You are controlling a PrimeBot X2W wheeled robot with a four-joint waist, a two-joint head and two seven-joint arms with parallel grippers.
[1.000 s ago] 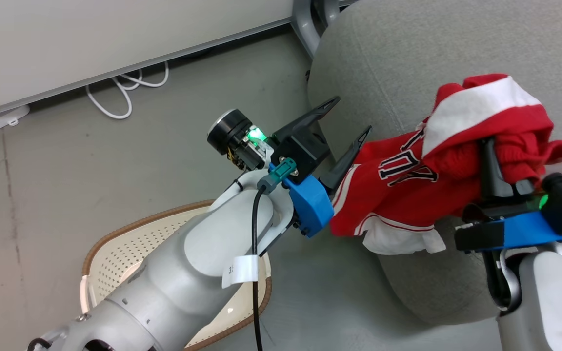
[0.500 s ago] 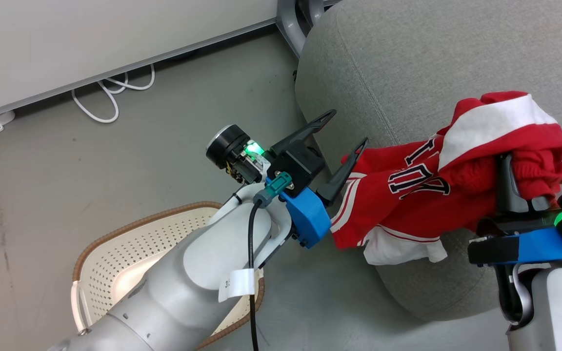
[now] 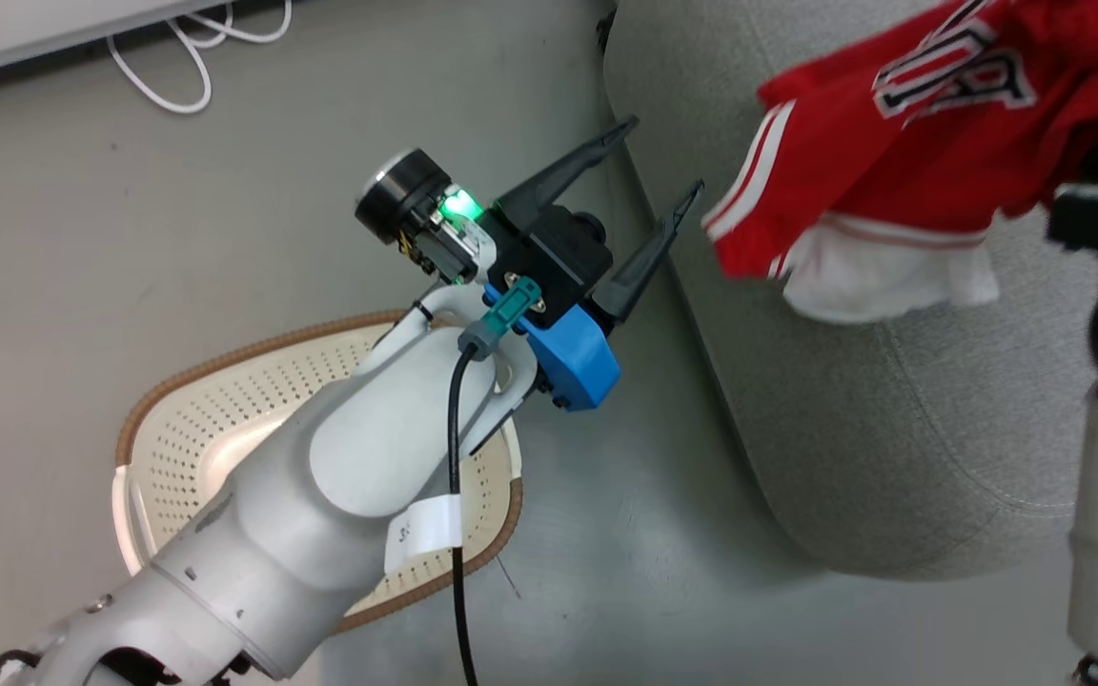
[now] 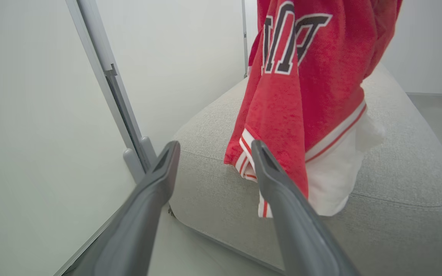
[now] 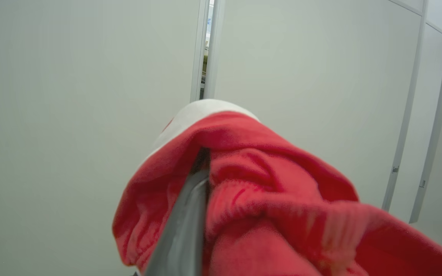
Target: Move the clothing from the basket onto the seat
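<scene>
Right, your right end effector (image 5: pixel 207 165) is clamped on the clothing (image 3: pixel 892 124): in the right wrist view one dark finger (image 5: pixel 188 214) runs up into the bunched red fabric, and the other finger is buried under it. The garment hangs from that grip over the seat (image 3: pixel 892 429), well apart from the basket (image 3: pixel 225 419). In the head view you see the black-and-white lettering at the top right, a red panel with white striped trim below it, and a white piece at the lower edge. From the left wrist view the clothing (image 4: pixel 313 76) drapes straight down, its hem low over the grey cushion (image 4: pixel 397 172), near the front corner; whether the white part touches the upholstery, I cannot tell.

Your left end effector (image 3: pixel 663 154) is spread open and holds nothing. It sits beside the seat's edge, its fingers pointing towards the hanging hem, with the nearer fingertip just beside the red trim but apart from it.

The basket stands on the floor (image 3: pixel 177 238), its brown rim showing, with your left forearm (image 3: pixel 349 467) crossing above it. A white cable (image 3: pixel 168 81) lies on the floor at the top left
</scene>
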